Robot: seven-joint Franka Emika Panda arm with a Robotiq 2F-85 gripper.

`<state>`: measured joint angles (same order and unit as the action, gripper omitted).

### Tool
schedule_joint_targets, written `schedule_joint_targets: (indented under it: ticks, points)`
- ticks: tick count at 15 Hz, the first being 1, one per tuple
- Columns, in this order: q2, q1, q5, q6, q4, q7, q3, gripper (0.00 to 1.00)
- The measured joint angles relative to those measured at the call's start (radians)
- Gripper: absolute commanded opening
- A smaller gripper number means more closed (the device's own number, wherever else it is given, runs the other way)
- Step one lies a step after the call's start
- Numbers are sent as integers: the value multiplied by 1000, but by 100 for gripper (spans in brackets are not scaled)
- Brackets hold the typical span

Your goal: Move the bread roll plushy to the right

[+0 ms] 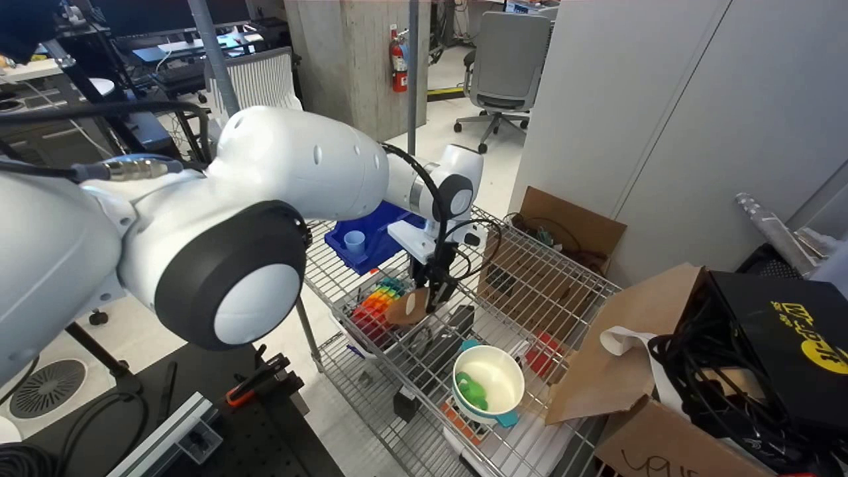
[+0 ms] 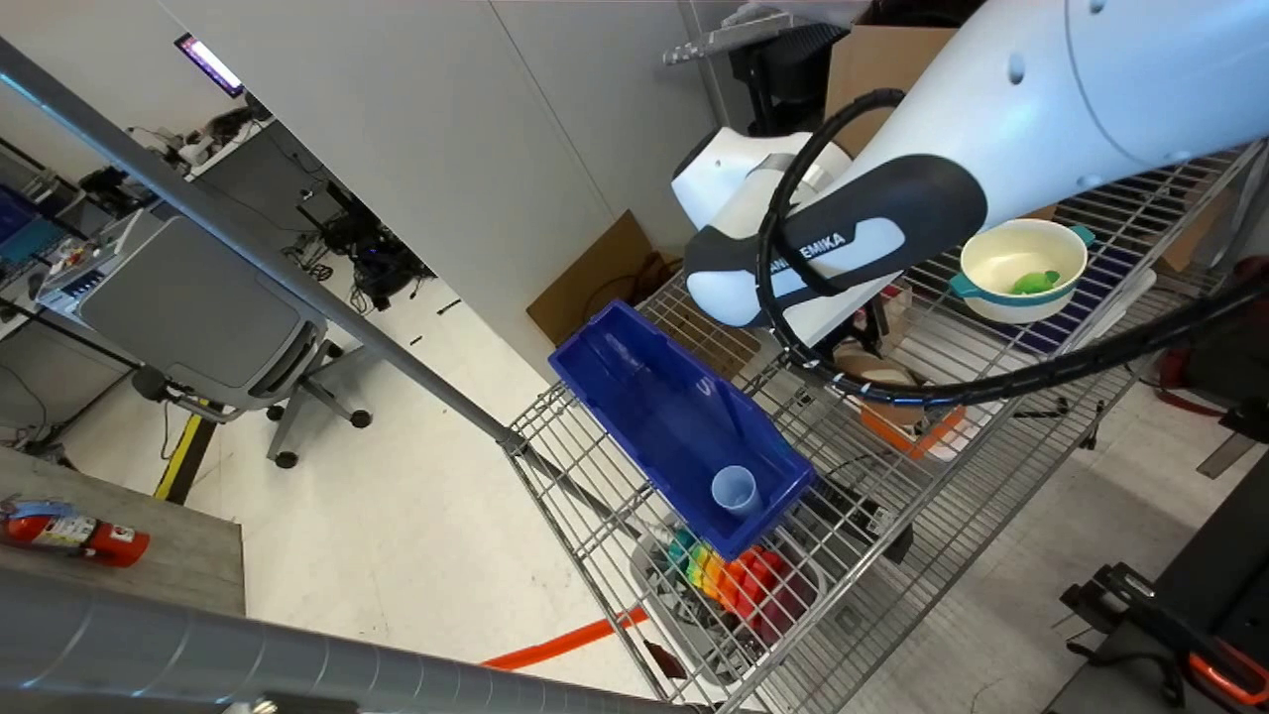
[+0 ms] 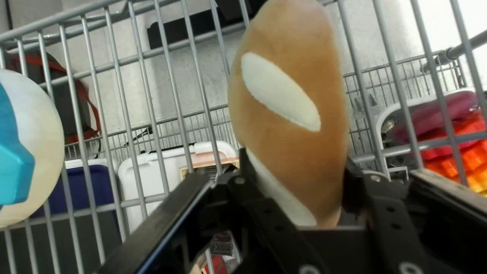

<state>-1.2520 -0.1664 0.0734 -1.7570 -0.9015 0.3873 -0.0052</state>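
Observation:
The bread roll plushy (image 3: pixel 293 114) is an oblong tan-brown soft toy with white slashes. In the wrist view it stands out between the two black fingers of my gripper (image 3: pixel 296 165), which press on its lower end from both sides. In an exterior view the plushy (image 1: pixel 402 309) shows at the tip of my gripper (image 1: pixel 434 298), low over the wire shelf (image 1: pixel 487 311). I cannot tell whether it touches the wires. In an exterior view (image 2: pixel 867 327) the gripper is mostly hidden behind the arm and its cable.
A cream and teal bowl (image 1: pixel 507 381) with a green toy (image 1: pixel 471 391) stands on the shelf; it also shows in the wrist view (image 3: pixel 45 148). A blue tray (image 2: pixel 664 397) with a light blue cup (image 2: pixel 736 491) lies at the shelf's far end. An open cardboard box (image 1: pixel 629 338) stands beside the bowl.

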Motion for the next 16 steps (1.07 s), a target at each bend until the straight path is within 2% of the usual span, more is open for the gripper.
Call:
schedule_joint_targets:
  ticks: [3,4,5,7,10,13,16]
  points:
    - [-46,0,-16,15,99,13,-3,2]
    - [-46,3,-19,17,128,20,-5,0]
    - [-46,8,-23,17,161,28,-6,4]
    - [-43,25,-26,4,232,50,-9,2]
    - [-45,58,-25,-43,324,102,-19,3]
    - [-61,80,-19,-108,365,188,-47,3]
    - [-92,85,16,-171,376,304,-107,3]
